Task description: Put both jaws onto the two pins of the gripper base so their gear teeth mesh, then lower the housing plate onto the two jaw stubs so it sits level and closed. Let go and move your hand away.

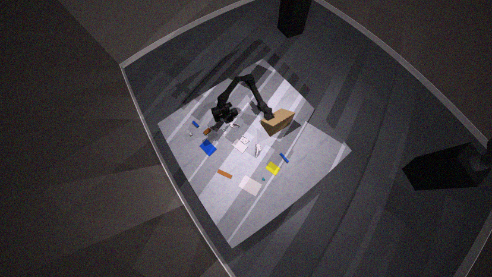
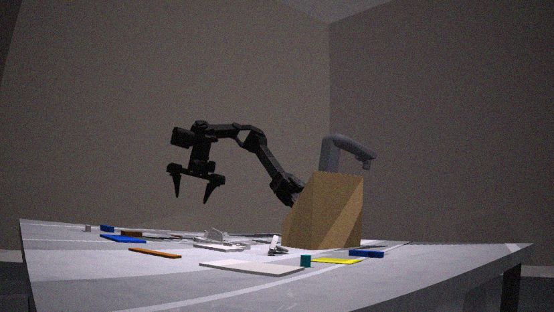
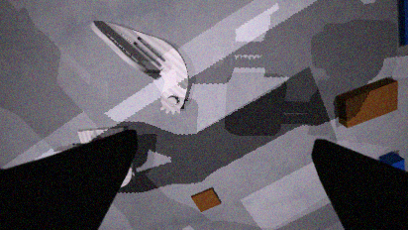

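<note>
My gripper [image 2: 191, 199] [image 3: 224, 143] is open and empty, high above the table with its fingers pointing down. One white jaw [image 3: 170, 81] lies at the upper left of the wrist view, its gear teeth showing, apart from the fingers. Another white part [image 3: 94, 135] is mostly hidden behind the left finger; I cannot tell which. A second white jaw [image 1: 258, 150] [image 2: 273, 244] lies nearer the wooden block. The flat white gripper base [image 1: 239, 146] [image 2: 217, 247] lies between; its pins are too small to make out. I cannot identify the housing plate for certain.
A wooden block [image 1: 277, 120] [image 2: 329, 213] stands beside the arm's foot. A blue plate [image 1: 207, 147], a yellow plate [image 1: 272, 168], a pale plate [image 1: 250, 185], an orange strip [image 1: 224, 173], an orange block [image 3: 370, 104] and a teal peg [image 2: 306, 260] lie around the parts.
</note>
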Motion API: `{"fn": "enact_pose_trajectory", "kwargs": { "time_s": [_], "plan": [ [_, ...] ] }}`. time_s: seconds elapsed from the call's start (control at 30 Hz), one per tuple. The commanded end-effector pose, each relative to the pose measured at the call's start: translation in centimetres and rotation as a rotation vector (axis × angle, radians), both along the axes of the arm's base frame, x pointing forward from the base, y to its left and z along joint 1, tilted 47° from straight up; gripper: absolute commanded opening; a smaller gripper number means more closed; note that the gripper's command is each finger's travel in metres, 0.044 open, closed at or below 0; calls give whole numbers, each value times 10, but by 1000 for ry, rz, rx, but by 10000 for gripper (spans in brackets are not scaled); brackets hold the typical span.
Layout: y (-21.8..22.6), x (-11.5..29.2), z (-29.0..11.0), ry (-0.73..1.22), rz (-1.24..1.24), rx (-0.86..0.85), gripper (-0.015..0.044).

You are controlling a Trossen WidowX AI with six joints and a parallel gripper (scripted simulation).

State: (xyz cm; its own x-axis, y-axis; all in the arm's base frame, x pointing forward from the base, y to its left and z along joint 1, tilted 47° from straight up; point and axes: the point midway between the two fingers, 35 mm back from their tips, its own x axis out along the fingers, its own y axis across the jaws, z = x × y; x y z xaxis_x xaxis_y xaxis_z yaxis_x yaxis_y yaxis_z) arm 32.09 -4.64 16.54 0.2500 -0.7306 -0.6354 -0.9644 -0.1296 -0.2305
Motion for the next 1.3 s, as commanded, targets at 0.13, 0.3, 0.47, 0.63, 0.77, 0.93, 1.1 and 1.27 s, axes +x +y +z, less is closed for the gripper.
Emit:
{"fn": "enact_pose_trajectory", "kwargs": {
  "time_s": [0.13, 0.3, 0.47, 0.63, 0.77, 0.93, 1.1, 1.27],
  "plan": [
    [-1, -9, -13, 156, 94, -30, 440],
    [-1, -14, -20, 252, 157, -48, 440],
    [-2, -20, -26, 348, 220, -65, 440],
    [-3, -25, -33, 443, 283, -80, 440],
    [-3, -30, -38, 519, 335, -91, 440],
    [-4, -36, -45, 614, 400, -103, 440],
    [-4, -41, -51, 705, 464, -113, 440],
    [-4, -42, -51, 717, 472, -115, 440]
  ]
}}
